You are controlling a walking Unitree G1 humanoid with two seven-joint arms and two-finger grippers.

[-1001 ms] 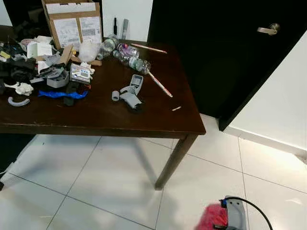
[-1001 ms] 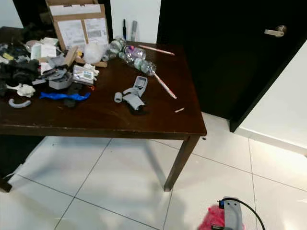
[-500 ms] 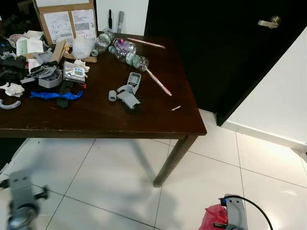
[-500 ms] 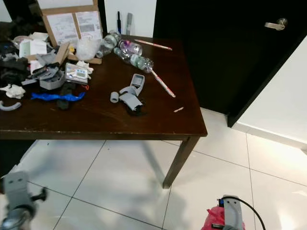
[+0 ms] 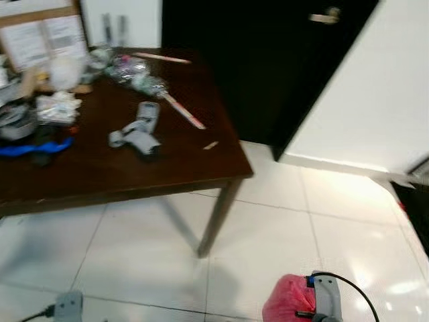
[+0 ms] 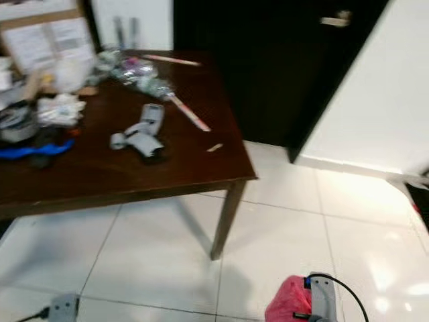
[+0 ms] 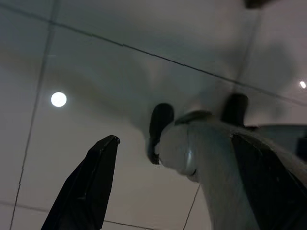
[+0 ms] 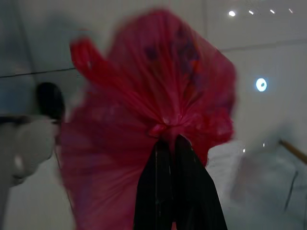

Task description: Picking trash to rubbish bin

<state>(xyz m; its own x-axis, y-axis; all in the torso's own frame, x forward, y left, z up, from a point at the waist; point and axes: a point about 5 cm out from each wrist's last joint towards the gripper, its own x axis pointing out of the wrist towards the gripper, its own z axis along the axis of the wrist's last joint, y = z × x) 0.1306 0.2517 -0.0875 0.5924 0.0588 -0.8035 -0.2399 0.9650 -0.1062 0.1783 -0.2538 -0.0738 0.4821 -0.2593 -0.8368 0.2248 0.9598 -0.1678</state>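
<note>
Robot's swung right since a moment ago, table (image 5: 167, 171) sliding left; right gripper (image 8: 173, 143) still pinched on the red trash bag (image 8: 144, 120), left gripper (image 7: 172, 158) spread empty — probably bin-hunting.

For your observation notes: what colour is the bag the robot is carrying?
Red; the bag shows best in the right wrist view.

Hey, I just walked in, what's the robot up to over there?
It is carrying trash. The right gripper is shut on the knot of a tied red plastic bag, which hangs low over the white tile floor. The left gripper is open and holds nothing. A cluttered dark wooden table stands ahead.
</note>
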